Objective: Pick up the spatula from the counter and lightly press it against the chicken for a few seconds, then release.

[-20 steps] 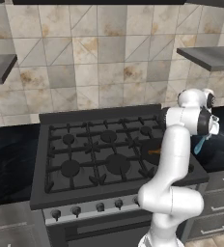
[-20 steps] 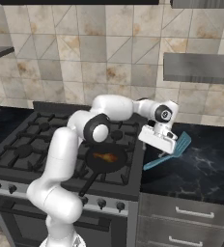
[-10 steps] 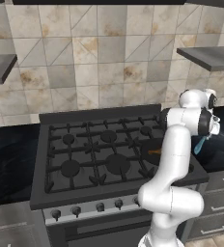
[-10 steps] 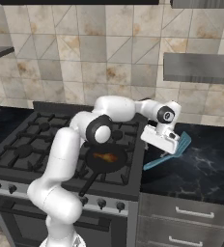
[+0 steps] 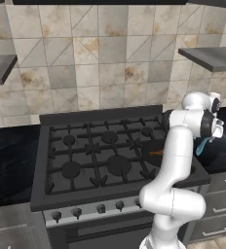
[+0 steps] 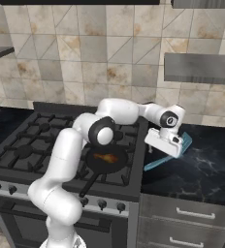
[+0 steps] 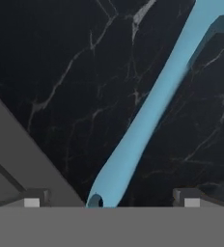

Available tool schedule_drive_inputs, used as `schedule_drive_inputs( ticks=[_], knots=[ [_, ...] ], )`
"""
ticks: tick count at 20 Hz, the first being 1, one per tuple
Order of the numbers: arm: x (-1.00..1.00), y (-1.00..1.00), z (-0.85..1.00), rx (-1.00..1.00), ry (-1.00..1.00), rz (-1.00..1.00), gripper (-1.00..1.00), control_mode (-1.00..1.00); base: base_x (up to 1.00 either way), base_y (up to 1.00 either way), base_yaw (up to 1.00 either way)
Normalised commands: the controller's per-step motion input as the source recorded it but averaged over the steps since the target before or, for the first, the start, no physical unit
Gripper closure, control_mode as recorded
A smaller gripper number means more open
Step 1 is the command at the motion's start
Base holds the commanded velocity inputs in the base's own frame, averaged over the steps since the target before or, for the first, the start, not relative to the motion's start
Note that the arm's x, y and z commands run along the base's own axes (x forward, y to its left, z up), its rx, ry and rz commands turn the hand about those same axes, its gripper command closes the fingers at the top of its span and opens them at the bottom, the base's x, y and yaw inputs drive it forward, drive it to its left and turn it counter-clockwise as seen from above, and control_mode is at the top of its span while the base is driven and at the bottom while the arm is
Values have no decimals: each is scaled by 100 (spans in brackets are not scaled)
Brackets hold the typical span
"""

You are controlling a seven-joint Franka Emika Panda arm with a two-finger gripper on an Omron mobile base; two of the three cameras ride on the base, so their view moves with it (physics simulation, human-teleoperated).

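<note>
A light blue spatula (image 6: 156, 164) lies on the black marble counter (image 6: 206, 169) right of the stove. In the hand view its handle (image 7: 147, 120) runs from the bottom middle up to the top right, and a short piece of it (image 5: 201, 146) shows beside the arm in the left base view. My gripper (image 6: 166, 150) hangs just above the handle, open, with a fingertip (image 7: 34, 198) on each side of the handle's holed end and nothing held. The chicken (image 6: 106, 157) rests in a dark pan (image 6: 91, 160) on the front right burner, left of the gripper.
The black stove (image 6: 37, 145) has raised grates and a row of knobs along its front. The pan's handle (image 6: 88, 186) sticks out toward the front edge. A grey shelf (image 6: 201, 68) hangs above the counter, and grey drawers (image 6: 187, 213) sit below it.
The hand has eased down slightly toward the spatula handle. The jaws stay open, and the spatula and pan have not moved.
</note>
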Motion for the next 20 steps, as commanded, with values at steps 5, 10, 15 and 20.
schedule_drive_inputs(
  ticks=[5, 10, 15, 20],
  knots=[
    [5, -5, -25, -7, -2, 0, -100, -100, 0, 0, 0],
    [7, 0, -22, -2, 0, 0, -100, -100, 0, 0, 0],
    [4, 0, -20, -1, 0, 0, -100, -100, 0, 0, 0],
    [3, 0, -24, -2, 0, 0, -100, -100, 0, 0, 0]
  ],
)
